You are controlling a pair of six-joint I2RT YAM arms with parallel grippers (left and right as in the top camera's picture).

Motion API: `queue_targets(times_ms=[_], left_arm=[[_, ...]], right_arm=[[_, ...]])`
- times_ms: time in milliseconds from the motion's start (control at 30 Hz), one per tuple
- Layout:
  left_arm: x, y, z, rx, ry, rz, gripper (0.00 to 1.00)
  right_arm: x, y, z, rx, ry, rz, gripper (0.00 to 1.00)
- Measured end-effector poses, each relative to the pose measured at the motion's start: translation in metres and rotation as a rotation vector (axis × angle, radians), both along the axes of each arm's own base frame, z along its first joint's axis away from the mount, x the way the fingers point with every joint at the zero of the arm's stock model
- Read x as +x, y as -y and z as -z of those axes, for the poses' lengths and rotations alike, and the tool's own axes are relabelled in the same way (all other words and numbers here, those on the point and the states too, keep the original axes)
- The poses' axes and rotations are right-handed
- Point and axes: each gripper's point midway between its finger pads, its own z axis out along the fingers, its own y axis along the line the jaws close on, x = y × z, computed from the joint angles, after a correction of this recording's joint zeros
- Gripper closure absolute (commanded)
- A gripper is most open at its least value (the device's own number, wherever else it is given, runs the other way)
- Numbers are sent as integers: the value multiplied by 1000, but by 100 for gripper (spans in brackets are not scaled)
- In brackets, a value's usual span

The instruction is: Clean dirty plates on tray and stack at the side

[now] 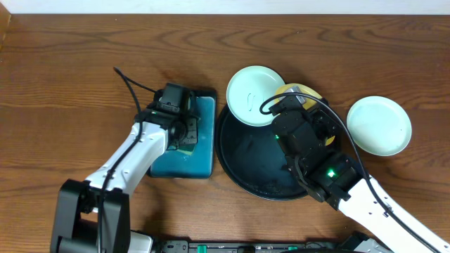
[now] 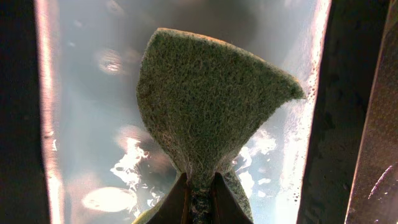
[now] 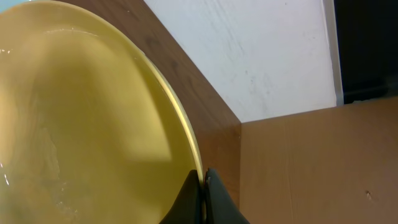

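Left gripper: clamped tight on a green sponge, over the teal tray.
Right gripper: pinched on the rim of the yellow plate, apparently lifted above the black tray.
Mint plate: overlapping that tray's far rim.
Second mint plate: on the table, right.

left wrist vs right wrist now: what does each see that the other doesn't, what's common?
Left wrist only: the green scouring sponge pinched in the left gripper, over the wet teal tray. Right wrist only: the yellow plate, rim pinched in the right gripper, with table and white wall behind. Shared: no object; each shows only its own jaws shut on something.
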Motion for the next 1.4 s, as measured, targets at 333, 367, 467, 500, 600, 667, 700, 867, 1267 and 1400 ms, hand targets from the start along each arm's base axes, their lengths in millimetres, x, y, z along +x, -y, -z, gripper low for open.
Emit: queue_targets(times_ms=[333,367,467,500,600,667,700,867,1267,1400], left_arm=[[-2,-2,5,-1,-2,-5,61],[-5,-3,7,1,-8,-5,61],[-5,-3,9,0,-7,-5,61],[-4,-2,9,-1,-2,-5,61],[-1,-1,8,-6,13,-6,61],[1,0,9,-13,17,-4,61],[2,1,11,-16,16,-3,61],[-1,2,33,-9,-44,-5,71],[1,3,41,-6,-75,-6,93],[0,3,38,-8,-76,-5,93]], right_arm=[[0,0,0,0,0,0,99],[0,0,0,0,0,0,99],[0,0,0,-1,1,1,99],[0,0,0,-1,1,1,99],[0,0,0,-1,1,2,99],[0,0,0,-1,1,2,99],[0,0,0,-1,1,2,99],[0,0,0,-1,1,2,99],[0,0,0,-1,1,2,99],[0,0,0,-1,1,2,99]])
